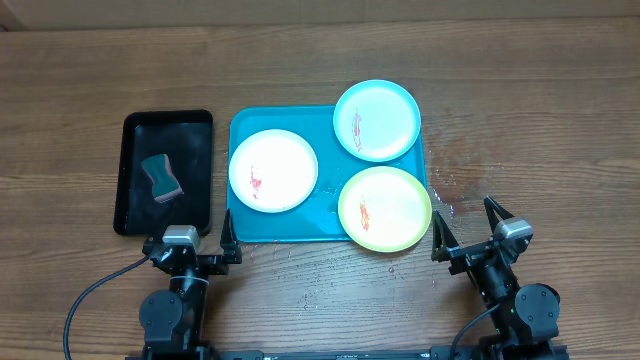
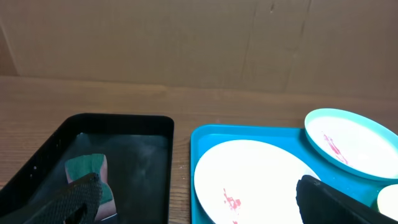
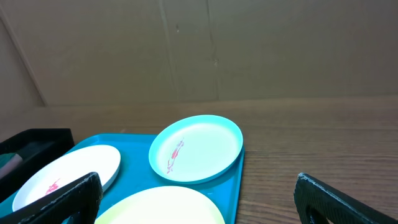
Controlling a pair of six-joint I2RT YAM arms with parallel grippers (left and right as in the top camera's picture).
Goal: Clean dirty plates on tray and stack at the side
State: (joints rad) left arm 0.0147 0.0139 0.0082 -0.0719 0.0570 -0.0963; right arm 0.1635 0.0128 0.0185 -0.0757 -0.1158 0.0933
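Note:
The teal tray [image 1: 322,218] holds three plates, each with a small red-orange smear: a white plate [image 1: 273,170] on the left, a pale mint plate [image 1: 376,120] at the back right, overhanging the rim, and a yellow-green plate [image 1: 385,208] at the front right. My left gripper [image 1: 190,241] stands open near the table's front edge, facing the gap between the black tray and the teal one. My right gripper [image 1: 465,220] is open too, just right of the yellow-green plate. Neither touches anything. The left wrist view shows the white plate [image 2: 255,174]; the right wrist view shows the mint plate [image 3: 199,146].
A narrow black tray [image 1: 195,150] lies left of the teal tray, with a green and pink sponge [image 1: 161,178] in it. Wet spots [image 1: 450,182] mark the wooden table right of the teal tray. A cardboard wall stands behind the table.

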